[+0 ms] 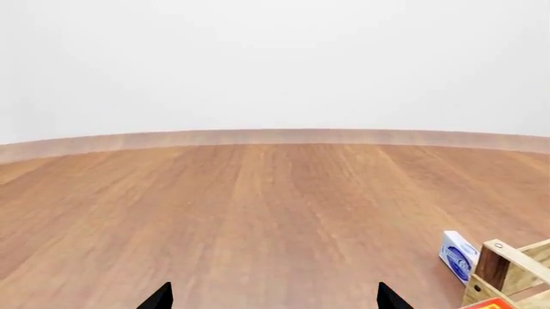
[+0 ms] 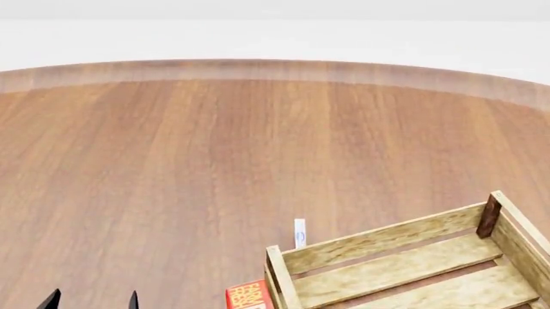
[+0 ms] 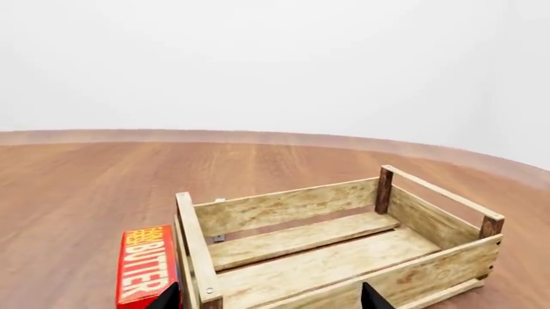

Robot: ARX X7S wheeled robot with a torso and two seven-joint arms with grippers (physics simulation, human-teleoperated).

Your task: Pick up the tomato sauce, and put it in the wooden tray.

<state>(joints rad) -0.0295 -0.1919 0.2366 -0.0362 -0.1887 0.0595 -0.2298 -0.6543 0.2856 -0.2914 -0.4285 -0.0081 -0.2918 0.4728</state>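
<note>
The wooden tray (image 2: 404, 264) stands on the floor at the lower right of the head view, open and empty as far as it shows. It also shows in the right wrist view (image 3: 284, 209), and one corner of it in the left wrist view (image 1: 514, 270). The tomato sauce can is out of view in every frame. My left gripper (image 2: 90, 300) is open and empty at the lower left, well left of the tray; its black fingertips (image 1: 160, 297) stand wide apart. My right gripper (image 3: 268, 297) is open and empty, just in front of the tray's near side; it is out of the head view.
A red butter box (image 3: 144, 264) stands against the tray's left end, also in the head view (image 2: 248, 295). A small white-and-blue box (image 1: 458, 254) stands just beyond the tray's far left corner, thin and edge-on in the head view (image 2: 299, 233). Brown wood floor runs to a pale wall.
</note>
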